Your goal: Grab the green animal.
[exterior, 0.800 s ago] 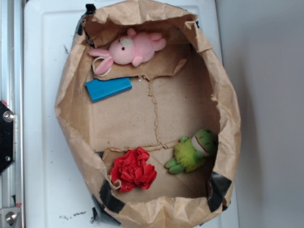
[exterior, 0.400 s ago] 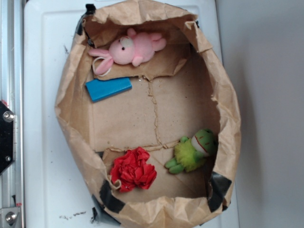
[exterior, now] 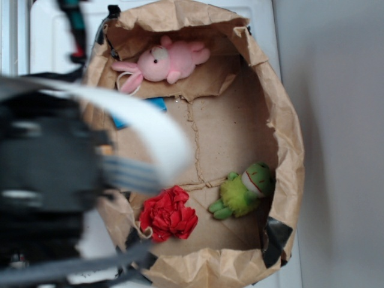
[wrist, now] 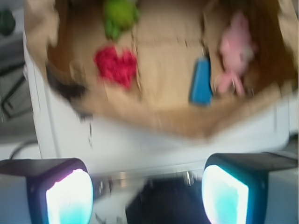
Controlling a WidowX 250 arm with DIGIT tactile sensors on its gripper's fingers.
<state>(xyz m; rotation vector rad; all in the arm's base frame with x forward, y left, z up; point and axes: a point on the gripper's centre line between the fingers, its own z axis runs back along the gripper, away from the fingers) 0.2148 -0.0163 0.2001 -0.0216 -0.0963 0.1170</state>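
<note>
The green animal (exterior: pixel 245 191), a lime-green plush frog with a darker head, lies at the right end of the brown paper bag's floor (exterior: pixel 234 129). In the wrist view it shows blurred at the top (wrist: pixel 119 16). My arm (exterior: pixel 54 180) is a dark blur at the left of the exterior view, over the bag's left wall. My gripper (wrist: pixel 147 196) is open and empty, its two glowing pads wide apart, over the white surface outside the bag, far from the frog.
A pink plush bunny (exterior: pixel 162 62) lies at the bag's far end, a red fabric flower (exterior: pixel 168 214) left of the frog, a blue block (wrist: pixel 201 81) near the bunny. The bag stands on a white tray (exterior: pixel 264 18); grey surface to the right.
My arm has swung into the exterior view from the left and now covers the bag's left side and most of the blue block. The toys have not moved.
</note>
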